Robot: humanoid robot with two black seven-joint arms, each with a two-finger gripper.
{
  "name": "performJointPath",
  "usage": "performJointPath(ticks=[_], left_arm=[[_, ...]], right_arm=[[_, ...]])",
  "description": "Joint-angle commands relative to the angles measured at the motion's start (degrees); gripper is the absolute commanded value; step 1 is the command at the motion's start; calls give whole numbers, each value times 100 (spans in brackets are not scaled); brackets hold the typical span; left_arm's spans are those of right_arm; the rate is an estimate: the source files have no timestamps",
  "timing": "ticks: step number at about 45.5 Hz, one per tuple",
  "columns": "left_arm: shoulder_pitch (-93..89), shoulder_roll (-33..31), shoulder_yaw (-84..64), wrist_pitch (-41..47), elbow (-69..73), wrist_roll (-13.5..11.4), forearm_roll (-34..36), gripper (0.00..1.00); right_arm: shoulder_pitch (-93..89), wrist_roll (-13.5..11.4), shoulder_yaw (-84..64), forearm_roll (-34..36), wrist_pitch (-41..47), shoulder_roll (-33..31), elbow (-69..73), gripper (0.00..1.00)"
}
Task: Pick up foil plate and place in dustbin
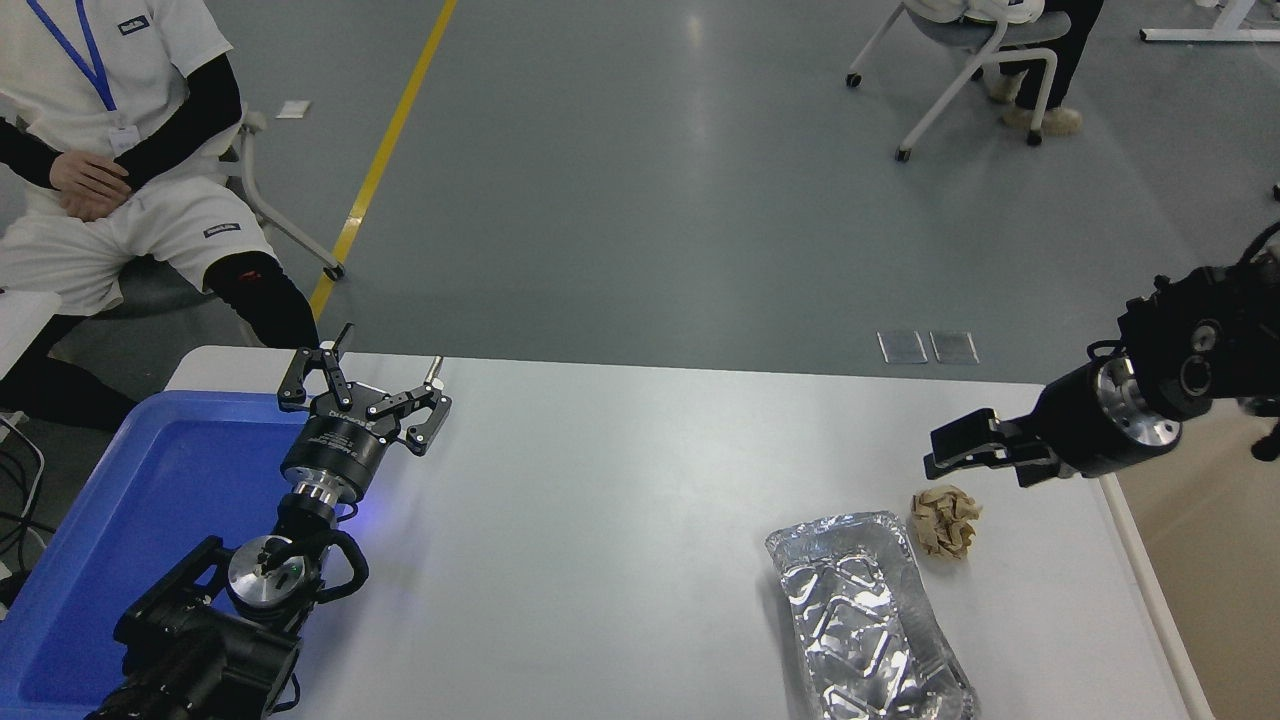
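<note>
The foil plate (865, 620) lies on the white table (620, 520) at the near right, shiny and crinkled, its near end cut by the picture's bottom edge. The dustbin (1150, 590) stands off the table's right edge, with only its cream rim and beige inside showing. My right gripper (975, 462) is open and empty; it hovers above the table just beyond the plate's far end, pointing down. My left gripper (362, 385) is open and parked at the lower left.
A small crumpled tan paper ball (945, 520) lies next to the plate's far right corner, just below my right gripper. A blue tray (150, 500) sits at the table's left. A person (110, 180) sits at the far left; a chair (985, 60) stands far behind.
</note>
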Motion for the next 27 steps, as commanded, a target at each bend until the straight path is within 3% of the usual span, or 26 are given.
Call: performJointPath(ticks=[1, 27], left_arm=[[0, 0, 0, 0, 0, 2, 4, 99], [0, 0, 0, 0, 0, 2, 4, 99]], right_arm=[[-882, 6, 147, -925, -928, 395, -53, 100], [-1805, -12, 174, -916, -1640, 553, -360, 100]])
